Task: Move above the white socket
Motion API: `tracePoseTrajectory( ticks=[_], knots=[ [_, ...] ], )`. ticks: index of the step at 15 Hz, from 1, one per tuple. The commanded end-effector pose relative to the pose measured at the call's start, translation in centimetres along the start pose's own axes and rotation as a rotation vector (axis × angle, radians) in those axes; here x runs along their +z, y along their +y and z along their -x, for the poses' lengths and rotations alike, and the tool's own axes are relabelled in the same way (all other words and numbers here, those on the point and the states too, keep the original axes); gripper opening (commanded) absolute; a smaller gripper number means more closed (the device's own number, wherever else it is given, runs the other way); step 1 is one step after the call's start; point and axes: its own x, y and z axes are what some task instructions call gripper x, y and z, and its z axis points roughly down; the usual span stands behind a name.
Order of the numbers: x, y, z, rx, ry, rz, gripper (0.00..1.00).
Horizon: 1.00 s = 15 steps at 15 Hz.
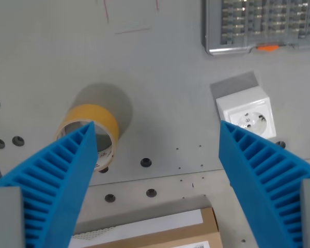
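Claw (157, 132) is spread wide and holding nothing, both blue ribbed fingers (62, 178) in frame with bare worktop (160, 77) showing between the tips. Centre of the gap sits over empty grey surface, not over the target. White socket (246, 114) lies off toward the wrist view's right, just past the tip of the right-hand finger, which overlaps its near corner in the picture. It sits slightly rotated against the frame, on top of a grey patch, below the clear parts organiser (263, 25) at the worktop's far right edge. So the offset is mostly sideways to the wrist view's right, with a small push toward the far edge; my read is the move is a lateral shift until the socket face is centred between the fingers. Roll of tape (90, 126) stands on the opposite side, touching the left-hand fingertip in the view, well apart from the socket. Cardboard box (155, 232) sits at the near edge, out of the path.
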Motion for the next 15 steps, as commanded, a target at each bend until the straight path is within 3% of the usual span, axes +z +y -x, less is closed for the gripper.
tracePoseTrajectory(
  ticks=[1,15],
  knots=[
    [0.7,0.6,0.6,0.168,0.051,-0.002,1.00],
    [6.2,3.9,3.9,0.625,0.123,-0.032,1.00]
  ],
)
